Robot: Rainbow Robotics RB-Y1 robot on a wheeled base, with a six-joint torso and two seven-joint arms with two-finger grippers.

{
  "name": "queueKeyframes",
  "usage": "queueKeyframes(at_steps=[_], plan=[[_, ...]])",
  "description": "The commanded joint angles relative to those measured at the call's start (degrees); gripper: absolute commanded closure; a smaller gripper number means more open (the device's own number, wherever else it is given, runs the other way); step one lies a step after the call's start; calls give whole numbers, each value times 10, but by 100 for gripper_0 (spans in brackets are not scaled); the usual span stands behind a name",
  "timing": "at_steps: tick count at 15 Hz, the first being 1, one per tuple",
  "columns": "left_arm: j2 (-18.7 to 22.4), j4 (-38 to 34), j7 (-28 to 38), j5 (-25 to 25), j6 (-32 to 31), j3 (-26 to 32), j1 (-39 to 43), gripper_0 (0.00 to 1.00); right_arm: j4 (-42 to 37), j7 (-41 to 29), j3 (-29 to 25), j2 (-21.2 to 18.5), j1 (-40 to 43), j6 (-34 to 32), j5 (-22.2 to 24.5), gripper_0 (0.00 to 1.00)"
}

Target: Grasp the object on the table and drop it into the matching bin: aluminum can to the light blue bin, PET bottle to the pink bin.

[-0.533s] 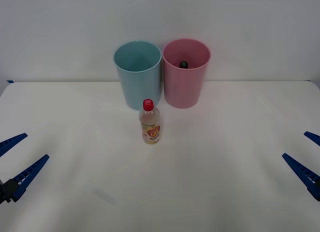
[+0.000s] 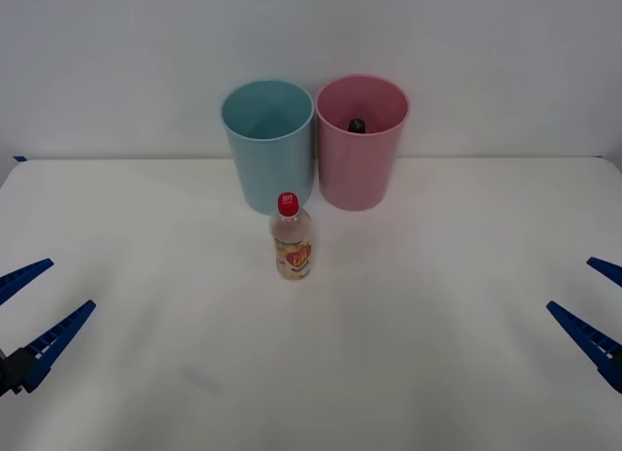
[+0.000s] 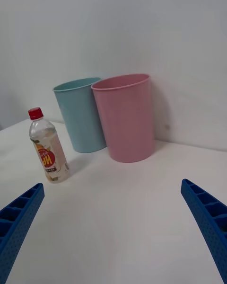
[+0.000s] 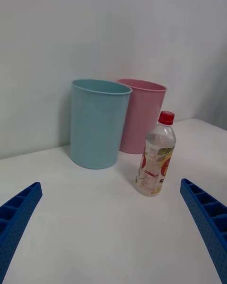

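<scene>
Standing upright near the centre of the front view, the bottle (image 2: 293,238) rests on the white table (image 2: 437,354), just in front of the light blue bin (image 2: 268,145). The pink bin (image 2: 361,155) stands beside it, upper centre. The left gripper (image 2: 31,310) at the lower left edge and the right gripper (image 2: 595,305) at the lower right edge both hang spread apart, holding nothing.

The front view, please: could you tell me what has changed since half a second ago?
Almost nothing. The right gripper has edged very slightly toward the table's middle, fingers open. The left gripper stays open at the table's left edge. The PET bottle still stands upright in front of the light blue bin, with the pink bin beside it, none of them moved.
</scene>
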Motion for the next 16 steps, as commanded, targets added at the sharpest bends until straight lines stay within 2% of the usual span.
queueKeyframes(at_steps=[1,6,10,12,16], plan=[[0,0,0,0,0,0,0,0,0,0,29,-8,-17,2,14,0],[0,0,0,0,0,0,0,0,0,-16,78,-9,-74,9,76,0],[0,0,0,0,0,0,0,0,0,-78,134,-31,-105,23,80,0],[0,0,0,0,0,0,0,0,1,-85,144,-40,-116,31,83,0],[0,0,0,0,0,0,0,0,0,-95,153,-45,-133,76,124,0]])
